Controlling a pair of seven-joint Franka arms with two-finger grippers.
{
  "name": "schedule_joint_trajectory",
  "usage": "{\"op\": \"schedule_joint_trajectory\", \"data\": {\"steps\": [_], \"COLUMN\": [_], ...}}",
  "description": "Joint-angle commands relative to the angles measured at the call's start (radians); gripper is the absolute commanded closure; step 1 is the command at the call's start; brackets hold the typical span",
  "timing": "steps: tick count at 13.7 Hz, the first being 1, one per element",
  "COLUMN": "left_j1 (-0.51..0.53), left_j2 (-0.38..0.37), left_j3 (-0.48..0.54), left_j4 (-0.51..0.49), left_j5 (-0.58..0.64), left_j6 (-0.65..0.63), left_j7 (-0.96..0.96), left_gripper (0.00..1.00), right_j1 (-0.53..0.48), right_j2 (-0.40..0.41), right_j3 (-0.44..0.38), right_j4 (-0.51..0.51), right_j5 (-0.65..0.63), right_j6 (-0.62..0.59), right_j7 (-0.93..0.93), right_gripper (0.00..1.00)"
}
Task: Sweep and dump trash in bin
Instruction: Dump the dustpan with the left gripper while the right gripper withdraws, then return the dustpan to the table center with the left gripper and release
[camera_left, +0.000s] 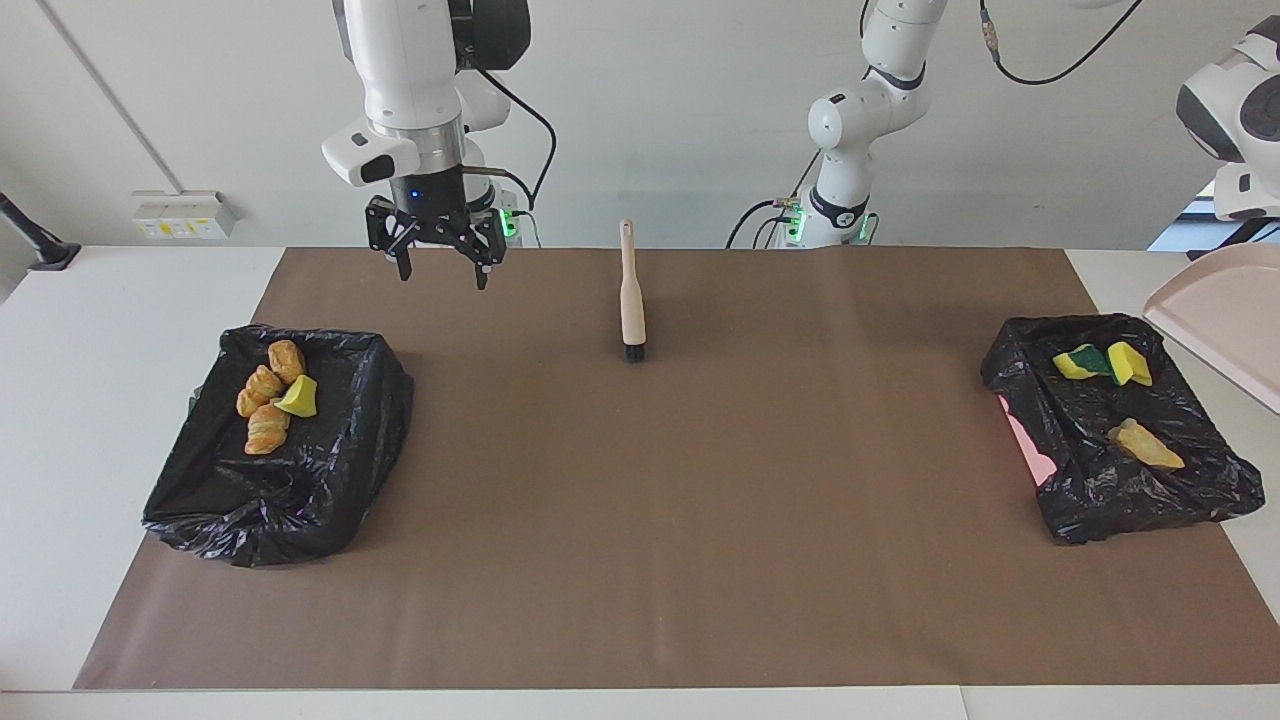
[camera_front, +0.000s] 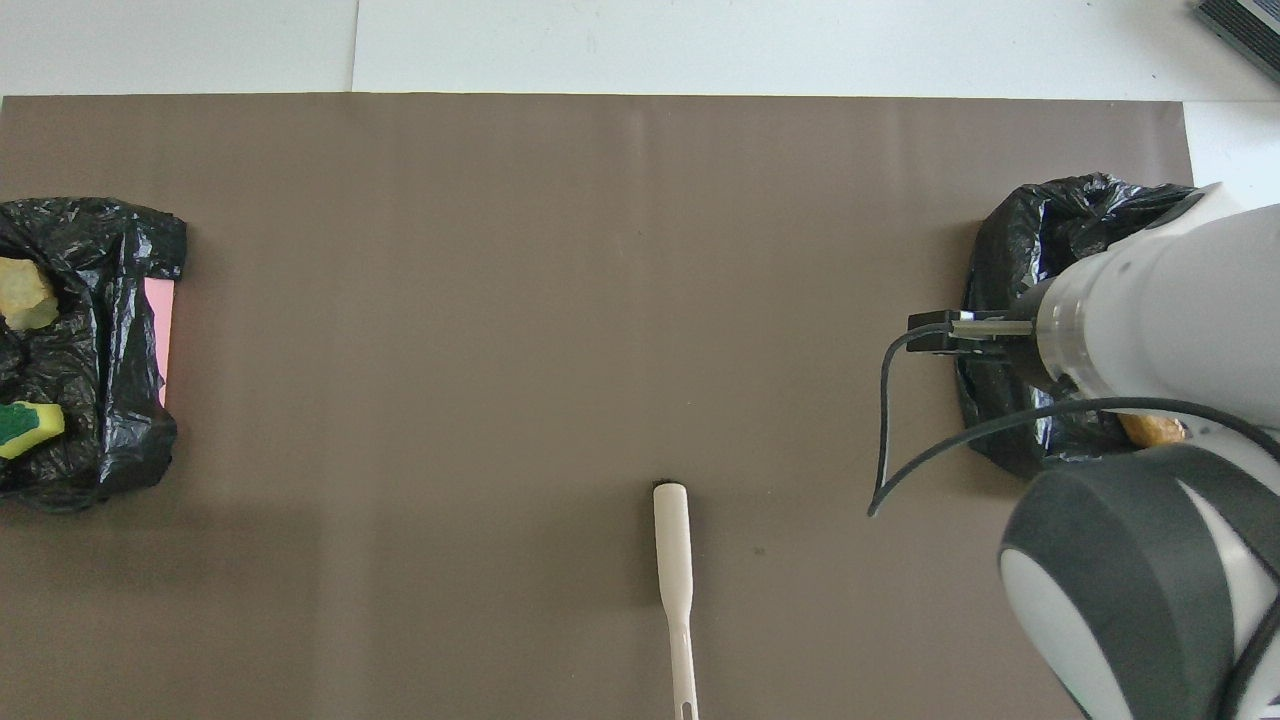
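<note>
The trash now lies in two black bags, one at each end of the bench; under the right pincer (camera_left: 436, 268), nearer the camera than its tips, the bag (camera_left: 280, 450) holds pastries (camera_left: 266, 395) and a yellow sponge bit (camera_left: 298, 397); the other bag (camera_left: 1120, 430), below the dustpan (camera_left: 1215, 320) at the left arm's end, holds two sponge bits (camera_left: 1100, 362) and a bread chunk (camera_left: 1145, 445).

All the pieces look light; the sponges soft and springy, the pastries and bread probably crumbly, so a scoop suits them better than a pinch; if pinched, take them across the short width. The pastries lie with their long axes roughly in line, running away from the robots; the bread chunk slants across its bag.

The right pincer hangs in the air with fingers apart, empty; the brush (camera_left: 630, 290) lies toward the bench middle from it, bristles pointing away from the robots. The left pincer is out of view at the frame edge; it is likely clamped on the dustpan, which is tilted over the bag and empty.
</note>
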Motion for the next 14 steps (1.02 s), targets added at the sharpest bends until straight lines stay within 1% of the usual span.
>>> {"op": "schedule_joint_trajectory", "data": {"steps": [1,3,4,5,7,8,9,11,12,14], "left_j1": [-0.012,-0.012,-0.009,-0.002,-0.011,-0.021,-0.054,-0.119,-0.175,-0.267], "left_j2": [-0.006,0.003,0.006,0.014,0.031,0.034,0.034,0.039,0.043,0.062], "left_j3": [0.001,-0.002,-0.001,0.002,-0.001,-0.001,0.001,-0.001,-0.001,-0.001], "left_j4": [0.035,0.042,0.037,0.031,0.028,0.028,0.026,0.025,0.019,-0.049], "left_j5": [-0.101,-0.196,-0.308,-0.394,-0.488,-0.567,-0.633,-0.694,-0.714,-0.734], "left_j6": [-0.028,-0.004,0.018,0.024,0.02,0.013,0.0,-0.046,-0.071,-0.062], "left_j7": [0.01,0.014,0.016,0.016,0.007,0.0,-0.024,-0.193,-0.293,-0.477], "left_gripper": [1.0,1.0,1.0,1.0,1.0,1.0,1.0,1.0,1.0,1.0], "right_j1": [-0.022,-0.022,-0.022,-0.022,-0.021,-0.021,-0.024,-0.027,-0.027,-0.022], "right_j2": [-0.012,-0.012,-0.012,-0.015,-0.026,-0.032,-0.031,-0.02,-0.02,-0.023], "right_j3": [-0.039,-0.092,-0.13,-0.169,-0.226,-0.243,-0.252,-0.273,-0.278,-0.277], "right_j4": [0.074,0.143,0.164,0.177,0.18,0.179,0.177,0.172,0.165,0.14], "right_j5": [0.054,0.074,0.081,0.084,0.084,0.082,0.085,0.126,0.134,0.124], "right_j6": [-0.078,-0.162,-0.199,-0.227,-0.25,-0.252,-0.262,-0.302,-0.302,-0.287], "right_j7": [-0.023,-0.069,-0.116,-0.164,-0.248,-0.293,-0.334,-0.35,-0.351,-0.351], "right_gripper": [0.0,0.0,0.0,0.0,0.0,0.0,0.0,0.0,0.0,0.0]}}
